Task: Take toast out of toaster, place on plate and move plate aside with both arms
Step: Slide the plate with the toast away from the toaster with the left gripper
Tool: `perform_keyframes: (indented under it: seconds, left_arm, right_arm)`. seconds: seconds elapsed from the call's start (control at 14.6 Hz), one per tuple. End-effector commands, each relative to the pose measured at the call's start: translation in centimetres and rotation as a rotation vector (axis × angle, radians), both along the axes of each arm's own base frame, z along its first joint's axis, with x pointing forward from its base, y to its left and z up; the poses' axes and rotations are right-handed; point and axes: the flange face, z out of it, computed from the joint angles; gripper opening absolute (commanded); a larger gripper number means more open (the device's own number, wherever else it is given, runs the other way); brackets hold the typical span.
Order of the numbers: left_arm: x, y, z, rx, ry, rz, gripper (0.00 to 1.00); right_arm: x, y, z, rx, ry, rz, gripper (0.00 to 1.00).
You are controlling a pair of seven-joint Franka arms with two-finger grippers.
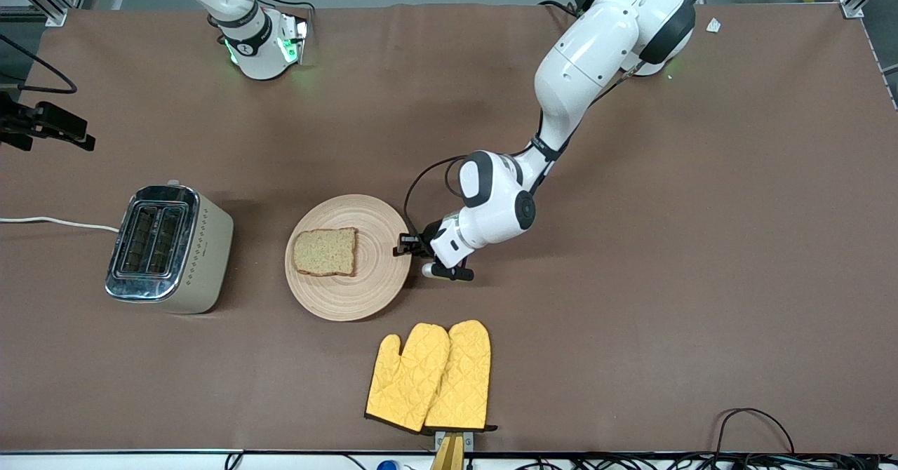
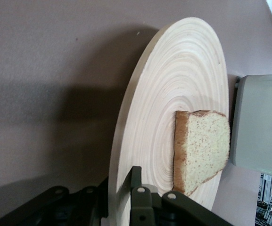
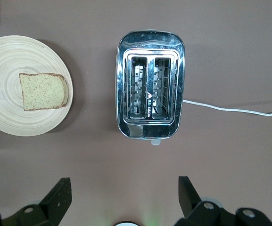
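Toast is out and plated; I judge only moving the plate aside remains

Toaster (image 1: 170, 247) sits empty; wooden plate (image 1: 349, 257) carries toast (image 1: 325, 252); my left gripper (image 1: 409, 245) pinches the plate's rim, right gripper (image 3: 125, 193) hangs wide open above the toaster

One toast (image 1: 325, 251); one plate (image 1: 365, 294); one toaster (image 1: 168, 247); two oven mitts (image 1: 429, 376).

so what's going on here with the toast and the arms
The toast already lies on the wooden plate, and both toaster slots are empty. The left gripper is shut on the plate's rim at the edge toward the left arm's end of the table. The right gripper hangs open above the toaster, waiting. A pair of yellow oven mitts lies nearer the front camera than the plate.
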Motion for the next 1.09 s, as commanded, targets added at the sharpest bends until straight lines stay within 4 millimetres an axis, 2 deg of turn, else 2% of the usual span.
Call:
perform_keyframes:
  seconds: [0.0, 0.21, 0.34, 0.62, 0.75, 1.03]
  left_arm:
    - [3.0, 3.5, 3.3, -0.041, -0.044, -0.008, 0.00]
    - [5.6, 11.0, 5.4, -0.098, -0.001, -0.080, 0.00]
    - [7.1, 16.9, 5.3, -0.153, 0.008, -0.127, 0.00]
    - [9.7, 30.5, 4.1, -0.289, 0.010, -0.189, 0.00]
    - [10.5, 38.8, 3.5, -0.272, -0.004, -0.219, 0.00]
    - [10.5, 52.0, 3.3, -0.198, -0.009, -0.256, 0.00]
  right_arm:
    - [-0.2, -0.2, 0.1, 0.012, 0.004, 0.006, 1.00]
    - [-0.1, 0.1, 0.1, 0.012, 0.001, 0.012, 1.00]
    - [-0.1, 0.5, 0.3, 0.012, -0.002, 0.014, 1.00]
    - [-0.2, 0.4, 0.2, 0.012, 0.002, 0.012, 1.00]
    - [-0.2, 0.5, 0.3, 0.012, 0.001, 0.015, 1.00]
    - [-0.2, 0.5, 0.2, 0.012, 0.004, 0.015, 1.00]
